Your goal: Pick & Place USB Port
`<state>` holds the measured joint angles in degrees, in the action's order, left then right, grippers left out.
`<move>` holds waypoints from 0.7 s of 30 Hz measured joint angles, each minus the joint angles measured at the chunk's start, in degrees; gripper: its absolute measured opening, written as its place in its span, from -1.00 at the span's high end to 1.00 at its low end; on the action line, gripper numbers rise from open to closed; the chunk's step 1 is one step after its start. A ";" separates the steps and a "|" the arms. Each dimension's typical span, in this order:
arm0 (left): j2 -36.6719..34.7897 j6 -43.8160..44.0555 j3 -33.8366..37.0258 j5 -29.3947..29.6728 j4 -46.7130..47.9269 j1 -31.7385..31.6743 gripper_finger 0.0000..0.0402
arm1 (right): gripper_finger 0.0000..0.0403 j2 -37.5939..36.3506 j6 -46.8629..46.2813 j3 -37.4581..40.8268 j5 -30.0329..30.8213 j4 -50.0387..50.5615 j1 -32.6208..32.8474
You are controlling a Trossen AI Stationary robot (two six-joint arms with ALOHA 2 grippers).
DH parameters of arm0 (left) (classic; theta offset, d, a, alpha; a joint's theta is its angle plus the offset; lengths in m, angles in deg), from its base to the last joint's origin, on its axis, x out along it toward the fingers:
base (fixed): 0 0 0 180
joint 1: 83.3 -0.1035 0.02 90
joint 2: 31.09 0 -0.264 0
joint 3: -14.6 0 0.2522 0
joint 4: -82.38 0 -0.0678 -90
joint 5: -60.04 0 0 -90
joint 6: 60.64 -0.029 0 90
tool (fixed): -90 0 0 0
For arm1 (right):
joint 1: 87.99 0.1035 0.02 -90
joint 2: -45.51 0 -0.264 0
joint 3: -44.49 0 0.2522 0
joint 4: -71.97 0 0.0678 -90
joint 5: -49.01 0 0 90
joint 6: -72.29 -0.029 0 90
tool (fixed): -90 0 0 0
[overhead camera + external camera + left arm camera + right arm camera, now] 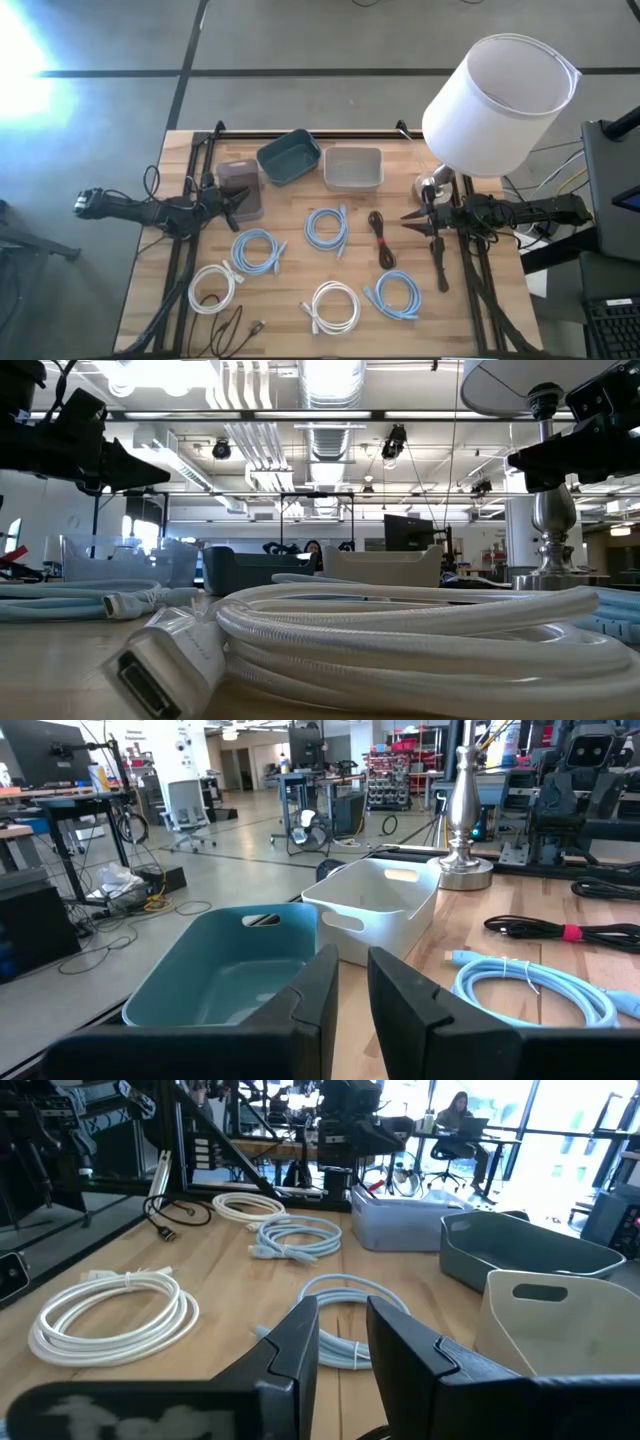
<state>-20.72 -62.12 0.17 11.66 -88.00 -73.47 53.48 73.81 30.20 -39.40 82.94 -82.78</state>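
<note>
Several coiled cables lie flat on the wooden table. Three are light blue [258, 250] [326, 228] [392, 296], two are white [215, 288] [334, 306], and one is black with a red tie [380, 238]. A thin black cable [235, 330] lies by the near edge. My left gripper [238, 203] [352, 990] hovers open at the table's left, beside the clear bin [240, 188]. My right gripper [408, 222] [343, 1345] hovers open at the right, near the lamp base [435, 185]. The nearest white coil fills much of the low view's foreground.
Three bins stand along the far edge: the clear one, a blue one [290, 157] [225, 965] and a white one [353, 168] [375, 900]. A lamp with a big white shade [500, 90] overhangs the far right corner. A dark cable [440, 265] lies under the right arm.
</note>
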 joint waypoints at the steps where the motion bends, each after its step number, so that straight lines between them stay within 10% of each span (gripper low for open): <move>1: 0.00 0.01 0.00 0.00 0.00 0.01 0.69 | 0.57 0.00 0.00 -0.02 0.00 0.00 0.02; 21: 0.00 0.00 0.01 0.00 0.00 0.00 0.69 | 0.65 -0.01 0.00 0.00 0.00 0.01 0.01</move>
<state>-20.72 -62.12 0.18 11.66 -88.00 -73.46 53.47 73.81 30.20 -39.40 82.95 -82.77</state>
